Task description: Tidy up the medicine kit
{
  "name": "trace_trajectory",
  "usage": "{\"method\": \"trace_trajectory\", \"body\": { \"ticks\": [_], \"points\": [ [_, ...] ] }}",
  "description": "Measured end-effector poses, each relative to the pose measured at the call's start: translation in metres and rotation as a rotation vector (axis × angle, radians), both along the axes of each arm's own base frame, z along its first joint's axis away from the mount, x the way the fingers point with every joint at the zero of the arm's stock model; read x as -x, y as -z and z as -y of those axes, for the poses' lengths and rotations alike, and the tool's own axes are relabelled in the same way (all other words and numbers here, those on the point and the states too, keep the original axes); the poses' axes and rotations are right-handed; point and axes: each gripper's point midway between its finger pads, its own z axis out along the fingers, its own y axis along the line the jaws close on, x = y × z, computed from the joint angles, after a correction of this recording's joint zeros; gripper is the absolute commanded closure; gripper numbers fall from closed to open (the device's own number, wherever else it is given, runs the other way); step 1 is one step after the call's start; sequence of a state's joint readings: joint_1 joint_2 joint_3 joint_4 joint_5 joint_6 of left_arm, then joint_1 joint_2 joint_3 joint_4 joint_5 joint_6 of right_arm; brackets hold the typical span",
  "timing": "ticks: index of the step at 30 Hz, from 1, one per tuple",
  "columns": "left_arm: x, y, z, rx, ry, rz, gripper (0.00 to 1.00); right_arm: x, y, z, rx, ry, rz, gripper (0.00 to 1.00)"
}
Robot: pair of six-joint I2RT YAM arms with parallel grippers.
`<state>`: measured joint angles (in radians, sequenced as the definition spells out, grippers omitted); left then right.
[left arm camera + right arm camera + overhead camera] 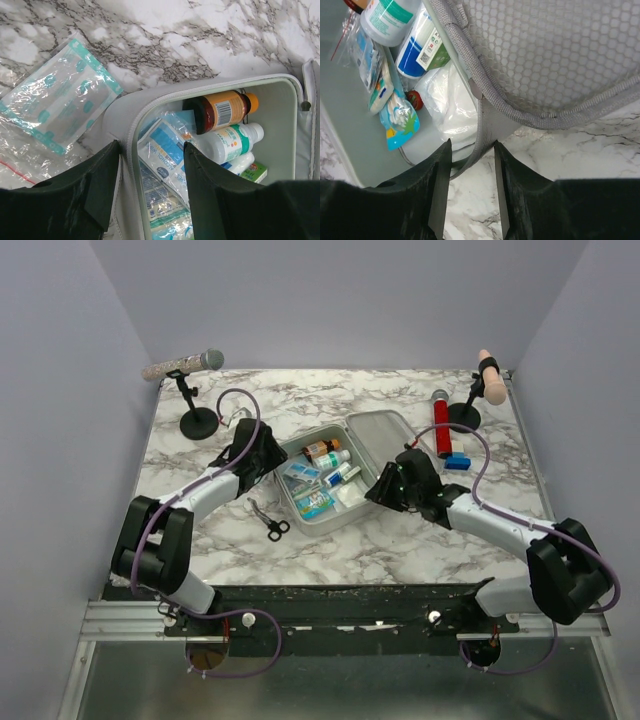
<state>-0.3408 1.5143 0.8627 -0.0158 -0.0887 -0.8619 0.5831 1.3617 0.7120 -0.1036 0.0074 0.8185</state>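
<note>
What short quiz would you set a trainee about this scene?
1. True or false: the light grey-white zippered medicine kit is shut.
2. Where do the small black metal scissors lie? A: inside the kit. B: on the white marble-patterned table, left of the kit. C: in a gripper.
3. Fill in: the left gripper straddles the kit's ____.
Key: 1 false, the lid lies open; 2 B; 3 wall.

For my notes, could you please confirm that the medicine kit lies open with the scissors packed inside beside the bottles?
Not quite: the scissors lie on the table outside the medicine kit, by its near corner on the left arm's side. The kit does lie open with the bottles inside. The top view shows this.
</note>
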Motion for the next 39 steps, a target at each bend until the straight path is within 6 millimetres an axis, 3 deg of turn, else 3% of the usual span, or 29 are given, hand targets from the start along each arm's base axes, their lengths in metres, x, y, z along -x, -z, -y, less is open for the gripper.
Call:
{"method": "trace_trajectory", "body": {
  "ticks": [9,16,21,25,27,31,34,39],
  "points": [
    [-0.018,-0.002,0.007,0.002,0.01,0.027,0.39,0.013,0.002,-0.004,-0.021,-0.051,-0.021,0.45],
    [-0.011,-0.008,0.011,-0.031,0.064,0.026,0.2,0.033,-0.008,0.004,0.009,-0.114,0.01,0.32],
    [0.002,-0.037,0.005,-0.052,0.088,0.07,0.16,0.046,-0.026,0.014,0.048,-0.177,0.066,0.3],
    [0.014,-0.072,-0.001,-0.05,0.098,0.149,0.2,0.054,-0.038,0.022,0.081,-0.219,0.103,0.31],
    [0.025,-0.079,-0.005,-0.044,0.098,0.177,0.23,0.054,-0.051,0.023,0.077,-0.24,0.158,0.35],
    [0.052,-0.064,-0.014,-0.023,0.085,0.171,0.26,0.037,-0.088,0.007,0.04,-0.287,0.276,0.5],
    [0.072,-0.041,-0.021,-0.012,0.07,0.127,0.29,0.006,-0.108,-0.02,0.023,-0.33,0.327,0.58],
    [0.088,-0.025,-0.026,0.001,0.051,0.095,0.32,-0.042,-0.097,-0.056,0.052,-0.364,0.311,0.7]
  ]
}}
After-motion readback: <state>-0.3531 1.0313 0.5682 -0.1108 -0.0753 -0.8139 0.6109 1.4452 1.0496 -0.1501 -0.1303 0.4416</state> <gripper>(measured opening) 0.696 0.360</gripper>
